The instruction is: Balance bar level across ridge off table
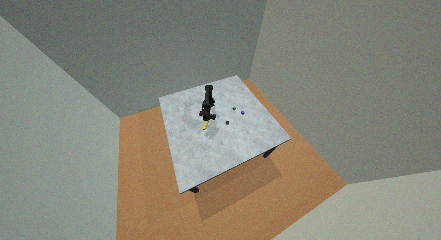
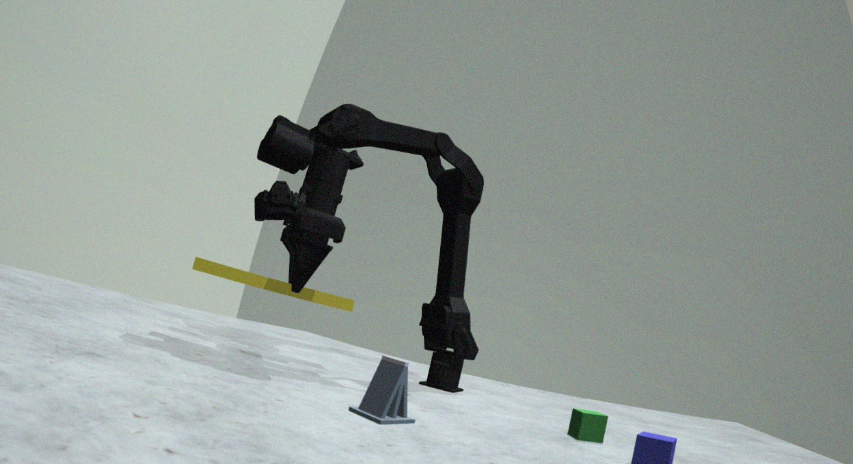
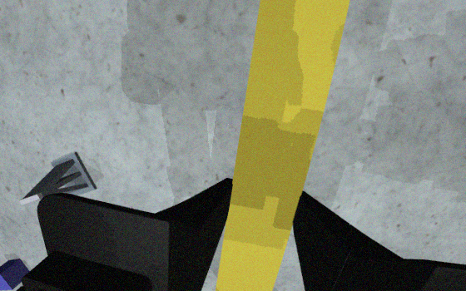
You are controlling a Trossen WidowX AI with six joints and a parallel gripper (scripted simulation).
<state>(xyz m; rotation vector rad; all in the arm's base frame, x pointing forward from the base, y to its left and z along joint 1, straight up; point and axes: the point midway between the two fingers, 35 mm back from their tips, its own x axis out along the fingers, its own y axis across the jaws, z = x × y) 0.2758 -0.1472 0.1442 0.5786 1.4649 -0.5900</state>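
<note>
Yellow bar gripped and held in the air above the table

The gripper (image 2: 299, 284) is clamped on the yellow bar (image 2: 238, 275) near its middle, holding it clear of the grey mottled table (image 2: 149, 402) and well apart from the grey ridge (image 2: 386, 391). A green cube (image 2: 587, 425) and a blue cube (image 2: 653, 448) sit beyond the ridge. No writing or labels are visible.

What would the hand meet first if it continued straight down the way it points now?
The hand, shut on the yellow bar, points down at bare table. It would likely meet that first; the ridge stands aside.
</note>
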